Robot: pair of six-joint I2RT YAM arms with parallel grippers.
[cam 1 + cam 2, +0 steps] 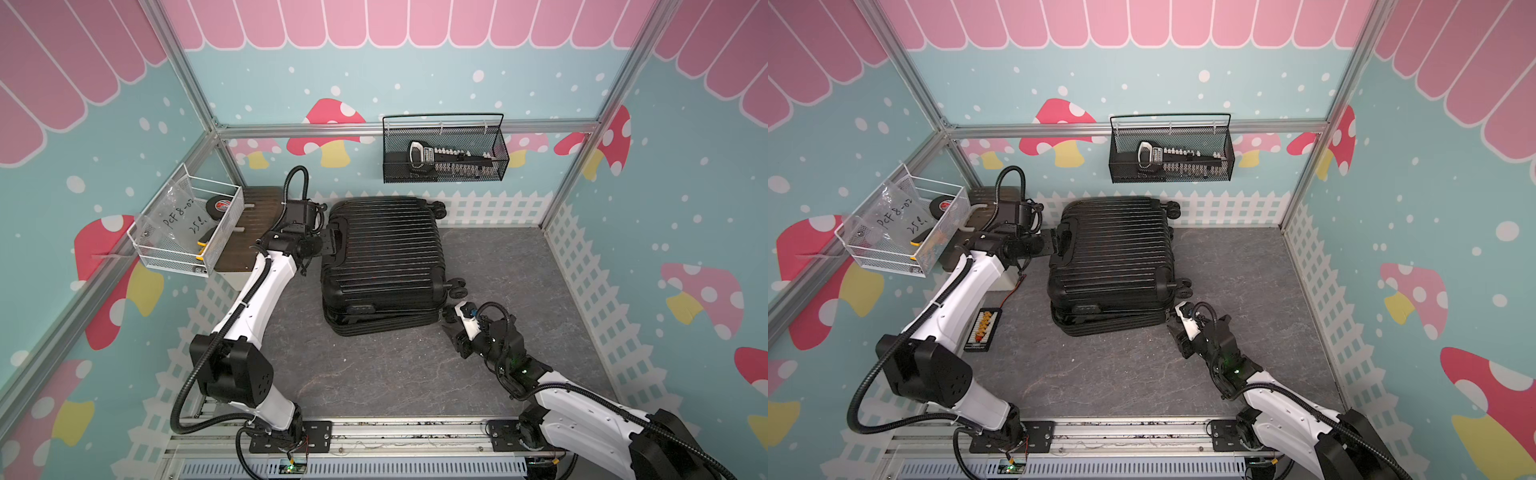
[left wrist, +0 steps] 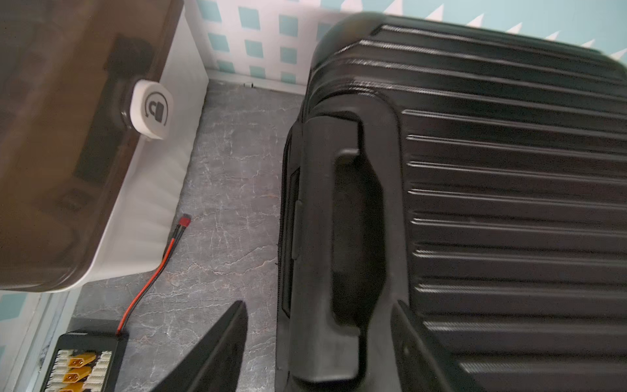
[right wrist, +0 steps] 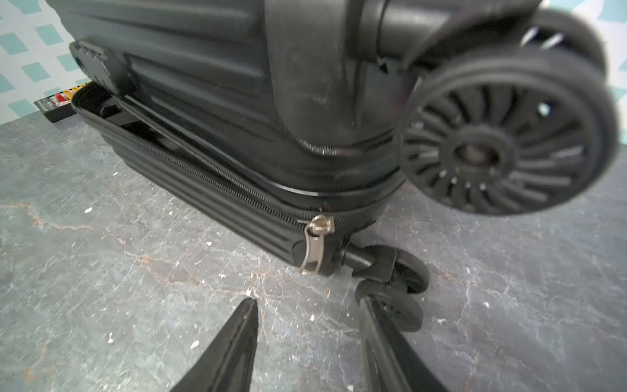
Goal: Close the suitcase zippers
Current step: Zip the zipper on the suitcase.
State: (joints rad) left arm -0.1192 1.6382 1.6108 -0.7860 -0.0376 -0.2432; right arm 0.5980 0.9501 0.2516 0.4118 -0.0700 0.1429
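While the near-side seam gapes, you are at the reach-for-the-pull step: nothing has been zipped along that side yet. The suitcase [image 1: 384, 249] lies flat at the centre of the tabletop [image 1: 519, 332], a little toward 12 o'clock. Your right gripper [image 3: 307, 305] hangs empty with its jaws apart, low over the tabletop and just short of the zipper pull [image 3: 316, 244]. The pull dangles at the suitcase's 5 o'clock corner, beside a lower wheel [image 3: 403, 271].

Your left gripper [image 1: 331, 243] stands at the 9 o'clock end, jaws parted on either side of the recessed handle [image 2: 356, 237]. Whether they touch it you cannot tell.

By the look of it, your next move is to ease the right gripper forward and pinch that small flat tab squarely. Then draw it along the zipper track [image 3: 217, 180] toward 7 o'clock while the left steadies the suitcase against sliding.

The shell is black, hard and ribbed, and the upper half sits slightly askew on the lower. Along the 6 o'clock side the track is split, with a dark gap showing between the halves, and the pull looks silvery. If the halves are not pressed together first, the slider may well jam.
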